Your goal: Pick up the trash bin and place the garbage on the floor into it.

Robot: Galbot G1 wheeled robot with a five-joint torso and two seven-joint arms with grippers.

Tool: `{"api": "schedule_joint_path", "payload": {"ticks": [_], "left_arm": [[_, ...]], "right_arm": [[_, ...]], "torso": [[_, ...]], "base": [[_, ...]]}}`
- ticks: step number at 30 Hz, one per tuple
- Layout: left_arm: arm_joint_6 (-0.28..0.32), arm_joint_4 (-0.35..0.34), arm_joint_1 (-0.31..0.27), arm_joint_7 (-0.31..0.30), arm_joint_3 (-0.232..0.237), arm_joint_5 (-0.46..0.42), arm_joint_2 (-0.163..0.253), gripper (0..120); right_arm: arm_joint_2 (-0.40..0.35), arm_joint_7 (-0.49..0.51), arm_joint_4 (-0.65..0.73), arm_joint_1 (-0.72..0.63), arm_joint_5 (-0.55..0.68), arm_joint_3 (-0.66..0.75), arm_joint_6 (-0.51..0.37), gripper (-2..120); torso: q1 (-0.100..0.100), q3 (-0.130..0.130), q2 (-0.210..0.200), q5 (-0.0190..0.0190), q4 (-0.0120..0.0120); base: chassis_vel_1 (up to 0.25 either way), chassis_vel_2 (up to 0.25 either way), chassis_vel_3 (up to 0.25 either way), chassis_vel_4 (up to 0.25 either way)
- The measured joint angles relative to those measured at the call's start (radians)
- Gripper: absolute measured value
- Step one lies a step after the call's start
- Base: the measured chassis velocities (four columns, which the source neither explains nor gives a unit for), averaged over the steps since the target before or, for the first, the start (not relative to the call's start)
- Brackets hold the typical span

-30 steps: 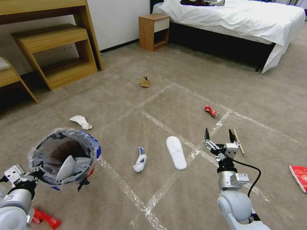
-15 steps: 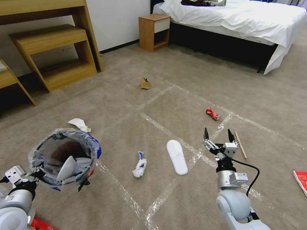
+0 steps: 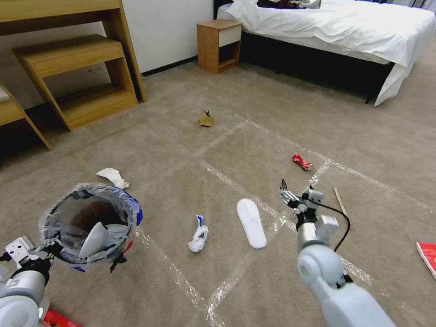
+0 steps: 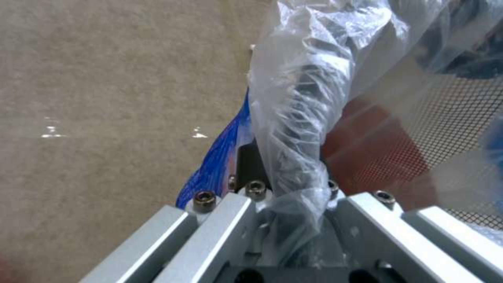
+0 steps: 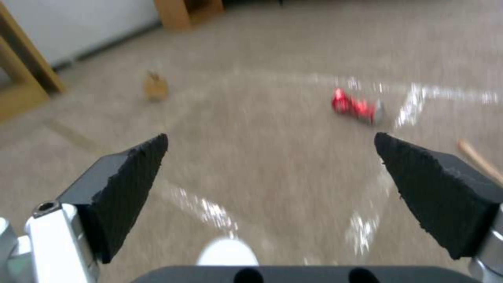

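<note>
My left hand [image 3: 43, 254] is clenched on the bagged rim of the small round dark mesh trash bin [image 3: 91, 222], carried low on my left. My right hand [image 3: 297, 200] hangs released, fingers wide. The flat white slipper [image 3: 251, 222] lies just to its left on the taped beige carpet floor [image 3: 190, 159], long axis running away from me; right's nearer.

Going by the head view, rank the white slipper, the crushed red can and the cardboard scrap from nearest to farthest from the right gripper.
1. White slipper: on the carpet just to the left of the open right gripper.
2. Crushed red can: ahead of the gripper, by the tape line.
3. Cardboard scrap: farthest, ahead and to the left, toward the nightstand.
</note>
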Motion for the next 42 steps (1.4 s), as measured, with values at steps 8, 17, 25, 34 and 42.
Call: {"api": "schedule_joint_path", "payload": {"ticks": [8, 17, 25, 34, 42], "left_arm": [[0.003, 0.018, -0.013, -0.001, 0.022, 0.001, 0.014, 1], [0.004, 0.017, -0.004, 0.001, 0.022, 0.000, 0.011, 1], [-0.002, 0.012, 0.008, 0.003, 0.015, 0.002, -0.001, 1], [-0.004, 0.005, 0.017, 0.002, 0.010, 0.011, -0.016, 1], [-0.008, 0.008, 0.022, 0.001, 0.001, 0.009, -0.015, 1]], "right_arm": [[-0.026, 0.114, -0.052, 0.083, 0.220, -0.031, -0.226, 100], [0.034, 0.248, -0.202, 0.215, 0.418, -0.132, -0.437, 100], [0.103, 0.216, -0.370, 0.305, 0.418, -0.178, -0.469, 100], [0.199, 0.124, -0.592, 0.424, 0.332, -0.233, -0.453, 100], [0.257, 0.042, -0.822, 0.486, 0.228, -0.242, -0.401, 100]], "torso": [[0.000, 0.000, 0.000, 0.0001, -0.0002], [0.000, 0.000, 0.000, -0.0001, -0.0002], [0.000, 0.000, 0.000, -0.0001, -0.0003], [0.000, 0.000, 0.000, -0.0001, -0.0002], [0.000, 0.000, 0.000, -0.0001, -0.0003]], "base": [[0.000, 0.000, 0.000, 0.000], [0.000, 0.000, 0.000, 0.000], [0.000, 0.000, 0.000, 0.000], [0.000, 0.000, 0.000, 0.000], [0.000, 0.000, 0.000, 0.000]]}}
